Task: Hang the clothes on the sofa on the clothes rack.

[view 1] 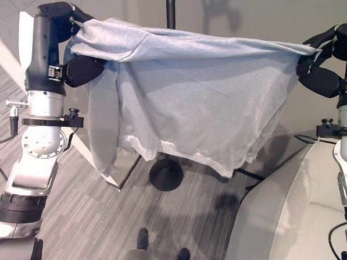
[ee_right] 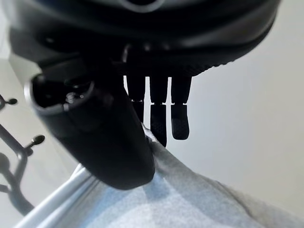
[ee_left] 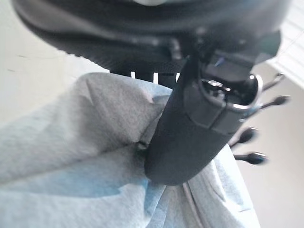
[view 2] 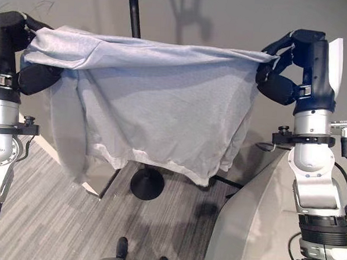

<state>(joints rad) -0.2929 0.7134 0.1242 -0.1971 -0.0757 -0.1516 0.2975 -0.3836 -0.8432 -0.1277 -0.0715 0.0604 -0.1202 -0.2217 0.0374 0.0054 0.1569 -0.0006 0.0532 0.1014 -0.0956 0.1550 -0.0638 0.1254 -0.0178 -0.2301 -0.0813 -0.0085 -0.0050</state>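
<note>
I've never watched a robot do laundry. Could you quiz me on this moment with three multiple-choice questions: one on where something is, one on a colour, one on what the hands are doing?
1. Where is the rack's round black base?
A. On the floor behind the hanging garment
B. On the sofa
C. In the left hand

2. What colour is the garment?
A. Red
B. Light grey
C. Black

3. What are the two hands doing?
A. Both hang open, holding nothing
B. One holds the rack pole
C. Each pinches one top corner of the garment

Answers:
1 A: the base sits on the striped floor, showing below the hem, with the pole rising above the cloth.
2 B: the cloth is pale grey throughout.
3 C: the left hand and right hand hold it spread between them, beside the sofa.
</note>
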